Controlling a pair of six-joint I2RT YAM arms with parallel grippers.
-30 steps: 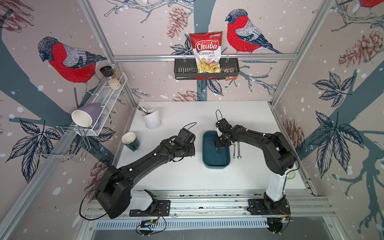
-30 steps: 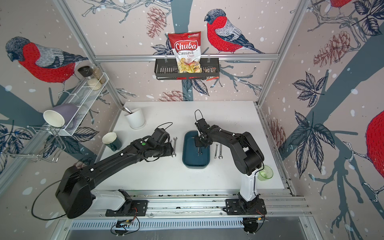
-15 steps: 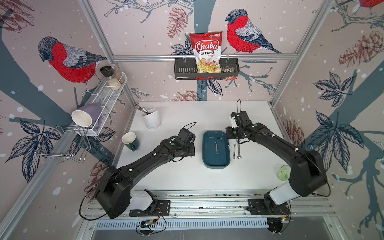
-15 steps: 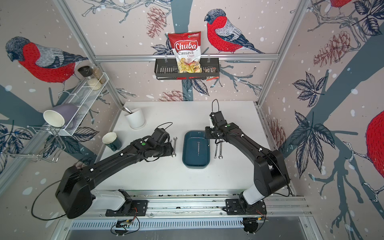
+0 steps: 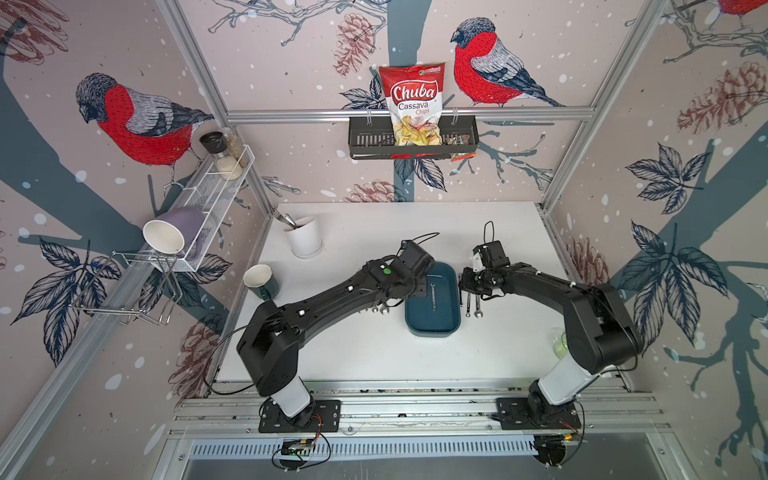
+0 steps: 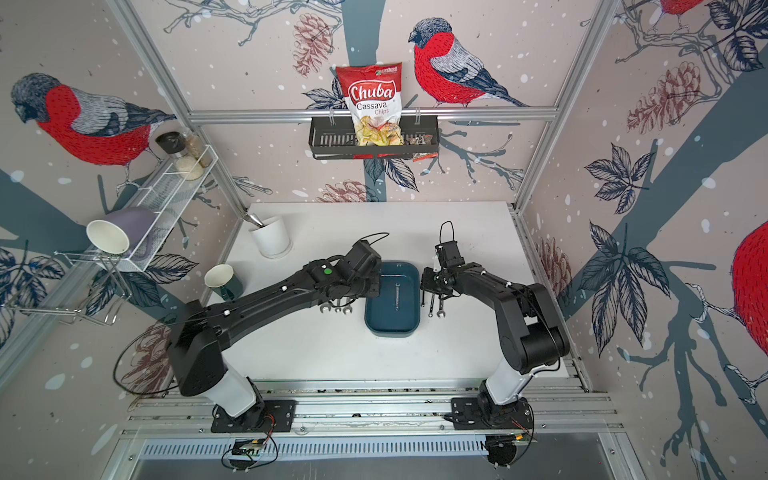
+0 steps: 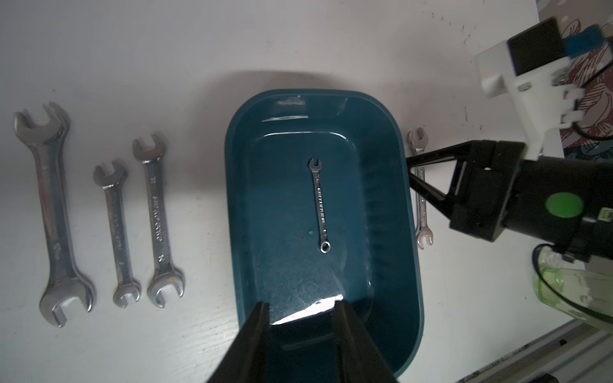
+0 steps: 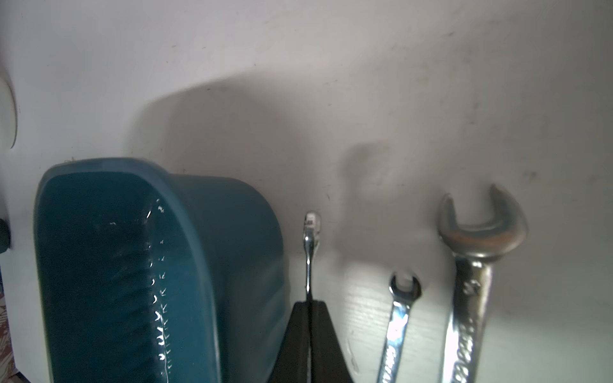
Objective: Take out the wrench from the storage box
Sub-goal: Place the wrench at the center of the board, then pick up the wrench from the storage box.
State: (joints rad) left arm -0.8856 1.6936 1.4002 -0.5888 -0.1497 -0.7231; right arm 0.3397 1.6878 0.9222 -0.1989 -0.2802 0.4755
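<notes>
The teal storage box (image 5: 432, 330) (image 7: 374, 185) lies mid-table. A small wrench (image 7: 320, 205) (image 5: 432, 291) rests flat on its floor. My left gripper (image 7: 303, 306) (image 5: 417, 286) hovers open over the box's left part, with nothing between its fingers. My right gripper (image 8: 309, 301) (image 5: 462, 282) is low beside the box's right wall. It is shut on a thin wrench (image 8: 310, 252), held edge-on. Two more wrenches (image 8: 399, 318) (image 8: 477, 265) lie on the table just right of it.
Three wrenches (image 7: 54, 212) (image 7: 116, 232) (image 7: 157, 219) lie in a row left of the box, partly under my left arm in both top views. A white utensil pot (image 5: 305, 237), a green cup (image 5: 259, 280) and a green glass (image 5: 559, 343) stand around.
My right gripper left the box and came down at its right side with the thin wrench. My left gripper moved right, from beside the box to over it.
</notes>
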